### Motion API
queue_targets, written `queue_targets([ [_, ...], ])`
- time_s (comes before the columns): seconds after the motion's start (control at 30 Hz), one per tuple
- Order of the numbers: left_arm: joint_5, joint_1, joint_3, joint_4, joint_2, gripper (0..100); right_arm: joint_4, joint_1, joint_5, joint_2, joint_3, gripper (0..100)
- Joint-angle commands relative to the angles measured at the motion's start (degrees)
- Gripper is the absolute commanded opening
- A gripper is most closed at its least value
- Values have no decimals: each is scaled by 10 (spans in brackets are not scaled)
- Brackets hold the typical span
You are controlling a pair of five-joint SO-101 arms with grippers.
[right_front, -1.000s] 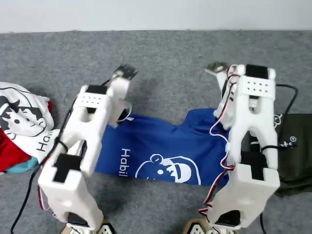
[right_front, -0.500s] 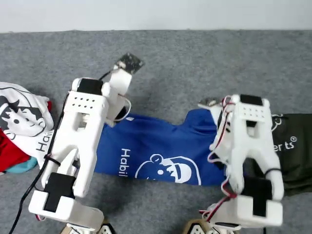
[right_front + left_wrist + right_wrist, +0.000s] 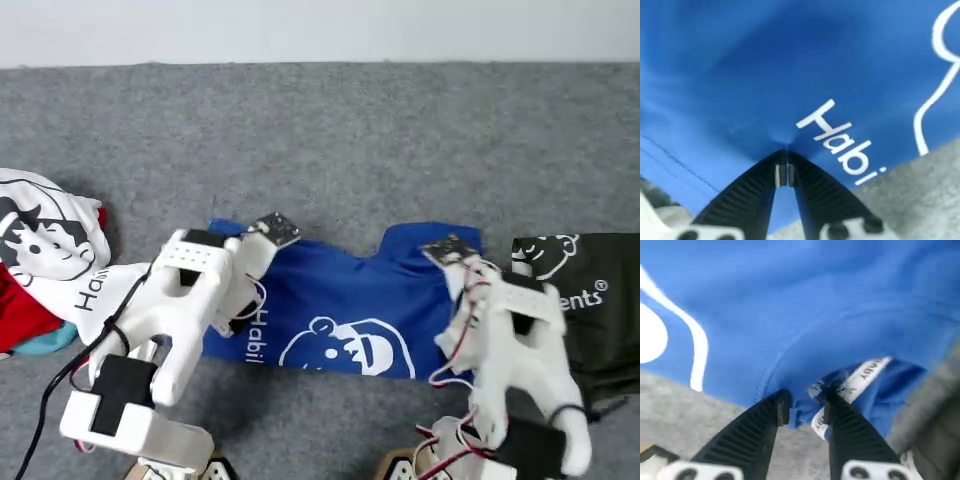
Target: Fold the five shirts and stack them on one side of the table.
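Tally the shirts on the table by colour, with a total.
Blue shirt: 1
Dark green shirt: 1
White shirt: 1
Red shirt: 1
Teal shirt, just an edge showing under the white one: 1
Total: 5
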Motion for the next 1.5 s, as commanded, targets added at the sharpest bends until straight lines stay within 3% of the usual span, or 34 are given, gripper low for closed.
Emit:
queue_targets([
  [0.0, -34, 1, 16, -8, -23, 14, -35, 81, 54, -6, 35, 154],
  [0.1, -40, 1, 25, -8, -23, 14, -39, 121, 92, -7, 70, 152],
  [0.27, -41, 1, 29, -4, -23, 14, -18, 156, 96, -13, 85, 151],
  [0.53, -41, 1, 26, 0, -28, 14, 120, 159, 137, -111, 83, 151],
  [0.83, -40, 2, -53, 93, -29, 14, 239, 133, 136, -284, 52, 154],
  [1.2, -39, 1, -133, 73, -27, 14, 255, 99, 7, -288, -68, 154],
  [1.47, -39, 3, -123, 40, -24, 14, 276, 102, -30, -289, -84, 154],
])
